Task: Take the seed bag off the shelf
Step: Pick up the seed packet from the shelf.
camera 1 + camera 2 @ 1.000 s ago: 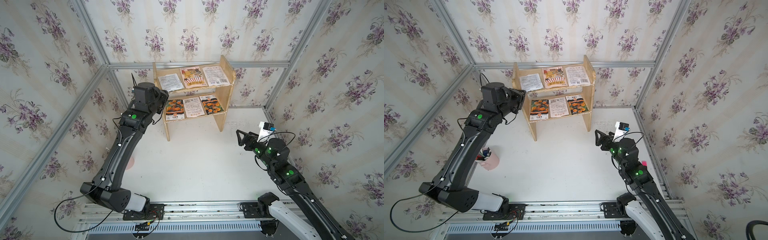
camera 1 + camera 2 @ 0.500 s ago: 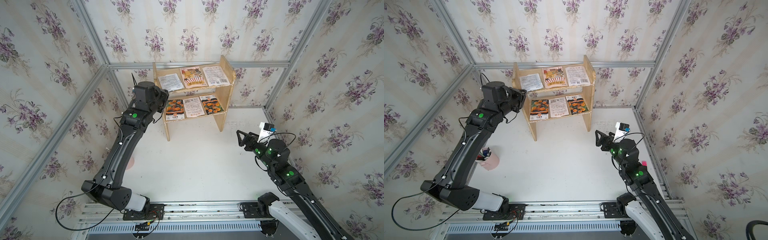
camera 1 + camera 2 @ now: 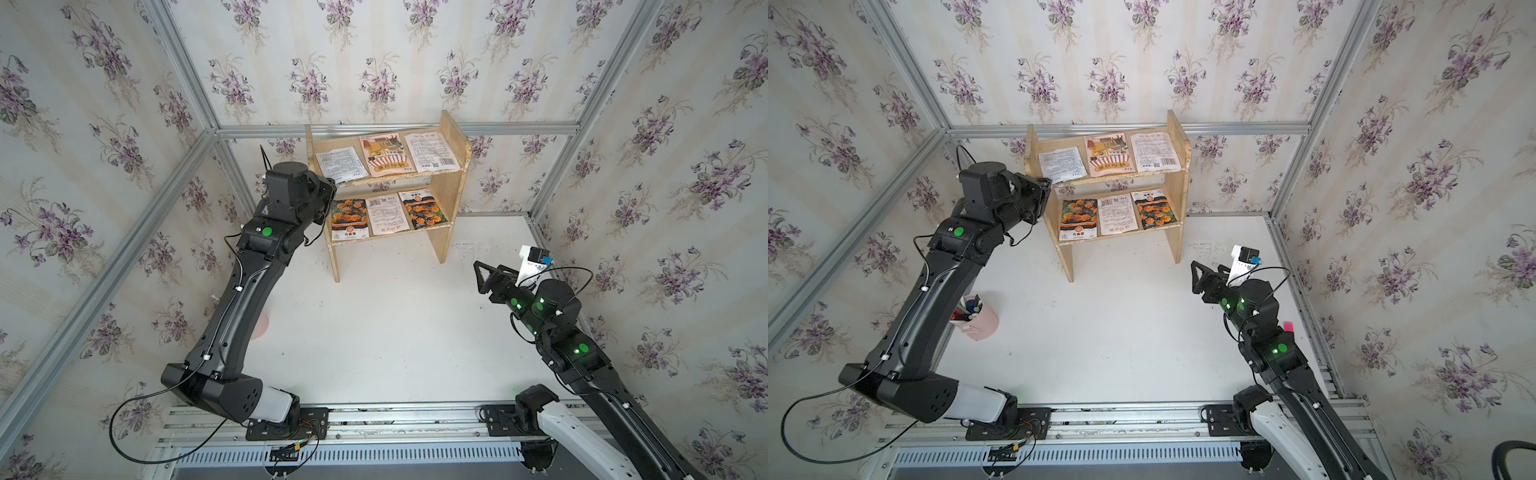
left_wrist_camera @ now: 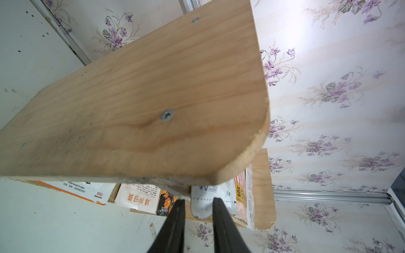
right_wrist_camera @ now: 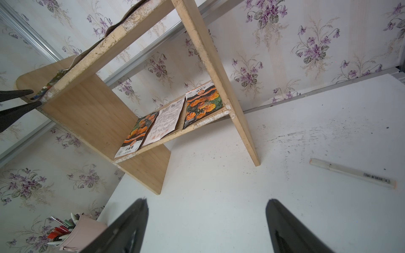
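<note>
Packet [image 4: 92, 192] on shelf [image 4: 153, 87] reads "HIGH QUALITY SEED".

A: How is the left arm [image 3: 243, 299] posed?
B: It is stretched high and forward; the left pincer [image 4: 198, 200] is seen with jaws narrowly parted.
A: And the right arm [image 3: 582, 353]?
B: It is folded low, with the right pincer [image 5: 207, 200] spread wide.

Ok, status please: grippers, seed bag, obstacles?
Left gripper part open at corner of white seed bag, top tier. Right gripper open, empty. Shelf side panel close beside.
</note>
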Controlling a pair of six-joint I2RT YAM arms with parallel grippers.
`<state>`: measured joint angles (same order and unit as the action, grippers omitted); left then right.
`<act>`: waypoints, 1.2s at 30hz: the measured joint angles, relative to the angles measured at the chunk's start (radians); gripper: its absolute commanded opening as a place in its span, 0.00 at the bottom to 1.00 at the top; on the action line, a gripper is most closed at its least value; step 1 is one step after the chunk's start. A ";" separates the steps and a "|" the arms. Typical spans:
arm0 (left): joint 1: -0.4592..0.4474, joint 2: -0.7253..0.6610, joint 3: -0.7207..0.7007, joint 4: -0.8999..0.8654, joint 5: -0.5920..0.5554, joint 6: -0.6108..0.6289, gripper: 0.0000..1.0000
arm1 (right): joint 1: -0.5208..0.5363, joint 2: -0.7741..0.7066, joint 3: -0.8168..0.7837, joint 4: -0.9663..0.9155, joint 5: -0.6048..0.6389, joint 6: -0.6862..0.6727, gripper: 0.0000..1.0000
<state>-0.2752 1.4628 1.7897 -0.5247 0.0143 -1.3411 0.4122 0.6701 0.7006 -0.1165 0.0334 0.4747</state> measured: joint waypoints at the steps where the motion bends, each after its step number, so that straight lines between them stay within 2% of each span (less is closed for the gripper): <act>1: 0.000 0.001 0.000 0.000 0.000 0.000 0.26 | 0.000 -0.002 0.000 -0.001 0.000 0.000 0.88; 9: 0.002 0.013 0.016 -0.003 0.000 0.000 0.16 | 0.000 -0.002 0.000 -0.002 0.001 0.000 0.88; 14: 0.006 0.021 0.019 -0.004 0.005 0.000 0.13 | 0.000 -0.003 -0.005 -0.005 0.001 0.000 0.88; 23: 0.006 0.023 0.024 0.001 0.020 -0.004 0.00 | 0.000 -0.011 -0.006 -0.008 0.001 0.000 0.87; 29: 0.006 0.020 0.024 0.005 0.055 -0.003 0.00 | 0.000 -0.014 -0.015 -0.007 -0.003 0.000 0.86; 36: 0.005 -0.006 0.020 0.007 0.114 0.048 0.00 | 0.000 0.012 -0.001 0.028 -0.106 0.005 0.86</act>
<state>-0.2699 1.4567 1.8095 -0.5179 0.1287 -1.2930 0.4122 0.6819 0.6998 -0.0887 -0.0723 0.4801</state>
